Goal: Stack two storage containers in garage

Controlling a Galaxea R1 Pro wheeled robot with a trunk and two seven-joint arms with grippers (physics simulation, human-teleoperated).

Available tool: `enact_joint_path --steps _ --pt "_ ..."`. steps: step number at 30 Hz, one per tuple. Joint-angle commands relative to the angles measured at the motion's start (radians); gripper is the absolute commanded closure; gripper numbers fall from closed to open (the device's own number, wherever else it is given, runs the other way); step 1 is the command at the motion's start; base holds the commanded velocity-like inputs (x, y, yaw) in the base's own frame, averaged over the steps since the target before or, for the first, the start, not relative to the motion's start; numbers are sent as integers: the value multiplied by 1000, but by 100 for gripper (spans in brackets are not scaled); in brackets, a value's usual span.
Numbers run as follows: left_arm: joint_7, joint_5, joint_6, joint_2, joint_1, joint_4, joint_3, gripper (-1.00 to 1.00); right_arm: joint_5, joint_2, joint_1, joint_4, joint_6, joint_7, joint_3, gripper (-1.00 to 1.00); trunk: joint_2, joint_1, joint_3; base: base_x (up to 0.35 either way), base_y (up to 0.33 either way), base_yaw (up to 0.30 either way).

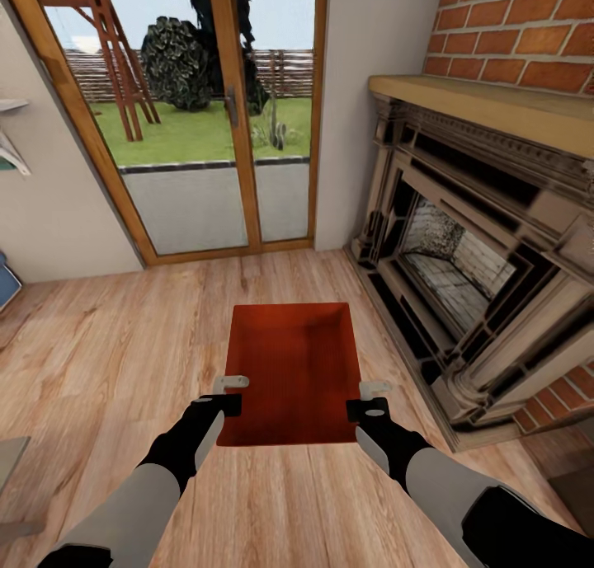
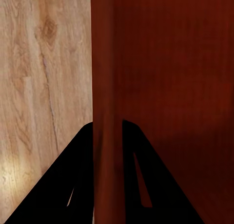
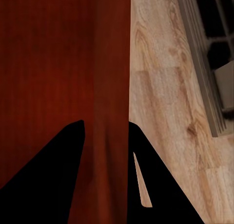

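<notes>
While both claws seemingly clamp its walls, storage container (image 1: 289,370) is held above wood-plank floor (image 1: 107,362).

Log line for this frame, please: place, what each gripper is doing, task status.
place: living room by fireplace | left gripper: astride storage container left wall | right gripper: astride right wall | status: container not yet in garage
</notes>
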Motion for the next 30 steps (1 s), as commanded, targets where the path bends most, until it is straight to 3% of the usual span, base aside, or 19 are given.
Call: enact_joint_path --steps 1,30 --pt "12 5 6 0 0 -1 -4 100 4 0 -1 -25 7 -6 -8 100 -2 1 0 0 0 0" --pt "12 6 5 0 0 -1 -4 100 4 1 0 -25 7 -9 -8 100 -2 1 45 0 0 0"
